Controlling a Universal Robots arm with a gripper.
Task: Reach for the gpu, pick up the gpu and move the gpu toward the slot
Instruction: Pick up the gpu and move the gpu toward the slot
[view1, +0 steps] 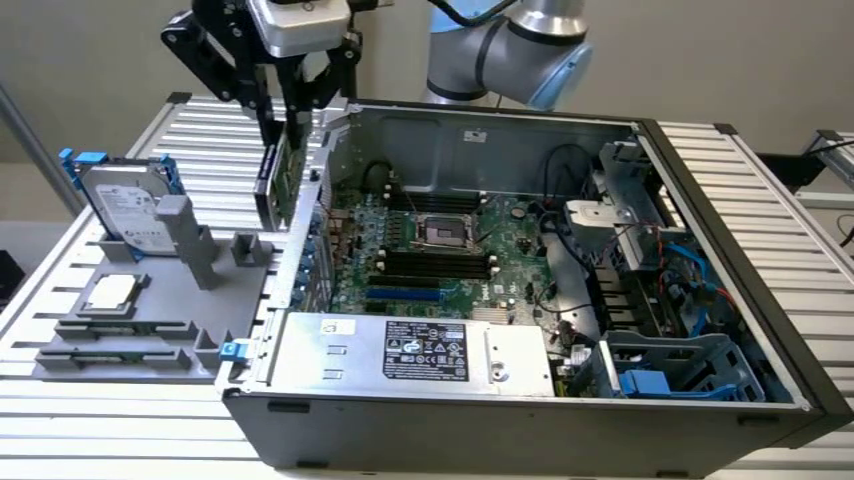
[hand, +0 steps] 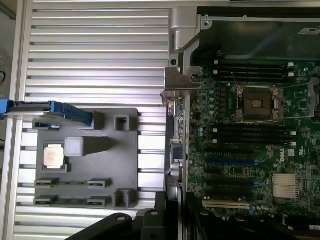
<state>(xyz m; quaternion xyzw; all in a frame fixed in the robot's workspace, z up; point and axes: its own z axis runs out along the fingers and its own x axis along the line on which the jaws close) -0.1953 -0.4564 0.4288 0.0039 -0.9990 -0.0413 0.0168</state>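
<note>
Above the open computer case (view1: 747, 300) with its motherboard (view1: 441, 250), the gripper (view1: 296, 100) pinches the gpu (view1: 276, 180) upright.

Ribbed silver aluminium surface (view1: 120, 420), matt; grey matt plastic holder tray (hand: 107, 165); green glossy circuit-board gpu (view1: 278, 180), bright metal bracket (hand: 180, 85).

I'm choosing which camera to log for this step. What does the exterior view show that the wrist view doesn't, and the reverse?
Exterior view alone: the arm's grey and blue joints, the power supply and the blue drive cage, with the gripper holding the gpu above the case's edge. Wrist view alone: the gpu's silver bracket from above, and the white slot. Both share the motherboard, the CPU socket, the grey fixture and the hard drive.
</note>
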